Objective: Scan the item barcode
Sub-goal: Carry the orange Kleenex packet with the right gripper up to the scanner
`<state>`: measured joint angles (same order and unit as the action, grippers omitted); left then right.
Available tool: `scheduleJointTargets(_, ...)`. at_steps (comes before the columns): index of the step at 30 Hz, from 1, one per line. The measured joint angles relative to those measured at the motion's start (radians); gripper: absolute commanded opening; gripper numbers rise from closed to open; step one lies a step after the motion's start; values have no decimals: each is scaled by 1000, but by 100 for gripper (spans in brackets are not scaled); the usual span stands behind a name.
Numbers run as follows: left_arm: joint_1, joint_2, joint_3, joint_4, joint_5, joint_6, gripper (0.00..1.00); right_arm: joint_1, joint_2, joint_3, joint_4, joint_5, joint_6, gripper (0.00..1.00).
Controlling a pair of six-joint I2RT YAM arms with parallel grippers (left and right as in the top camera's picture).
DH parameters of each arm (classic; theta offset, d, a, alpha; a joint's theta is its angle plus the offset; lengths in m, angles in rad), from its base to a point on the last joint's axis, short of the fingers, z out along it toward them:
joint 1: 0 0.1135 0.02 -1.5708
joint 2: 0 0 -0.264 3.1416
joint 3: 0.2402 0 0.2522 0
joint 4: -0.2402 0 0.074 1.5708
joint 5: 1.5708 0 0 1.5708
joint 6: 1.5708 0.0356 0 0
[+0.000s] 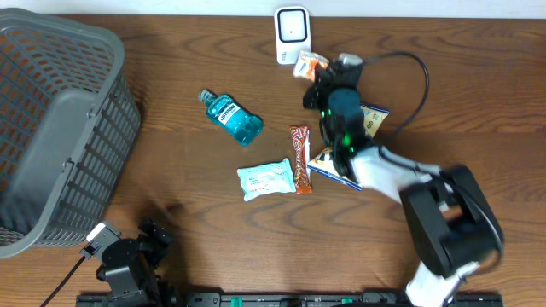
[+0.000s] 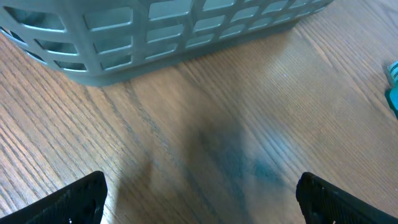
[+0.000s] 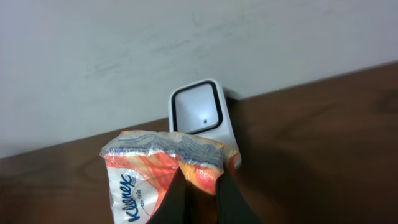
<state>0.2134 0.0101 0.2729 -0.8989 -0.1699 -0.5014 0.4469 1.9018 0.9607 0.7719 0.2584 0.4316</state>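
Note:
An orange and white Kleenex tissue pack [image 3: 152, 171] is pinched between the black fingers of my right gripper [image 3: 200, 186], which is shut on it. The pack [image 1: 310, 64] hangs just in front of the white barcode scanner [image 3: 200, 118], whose white window has a dark frame. From overhead the scanner [image 1: 292, 34] stands at the table's far edge, with my right gripper [image 1: 322, 77] right beside it. My left gripper [image 2: 199, 202] is open low over bare wood, nothing between its fingers. It rests at the near left [image 1: 128, 260].
A grey plastic basket [image 1: 51, 128] fills the left side. On the table lie a blue mouthwash bottle [image 1: 232, 117], a brown snack bar [image 1: 299, 158], a pale blue wipes pack [image 1: 266, 179] and a blue and white packet [image 1: 334, 166] under the right arm.

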Motion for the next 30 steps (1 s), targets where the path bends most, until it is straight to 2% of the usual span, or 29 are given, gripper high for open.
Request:
scheduleJointTargets(11, 0, 0, 0, 0, 0, 0, 98, -60, 393, 573, -63, -85, -104, 1)
scheduleJointTargets(16, 0, 0, 0, 0, 0, 0, 98, -58, 559, 805, -148, -92, -157, 1)
scheduleJointTargets(20, 0, 0, 0, 0, 0, 0, 98, -58, 632, 890, -205, -94, -188, 1)
scheduleJointTargets(30, 0, 0, 0, 0, 0, 0, 98, -57, 639, 907, -283, -47, -214, 1)
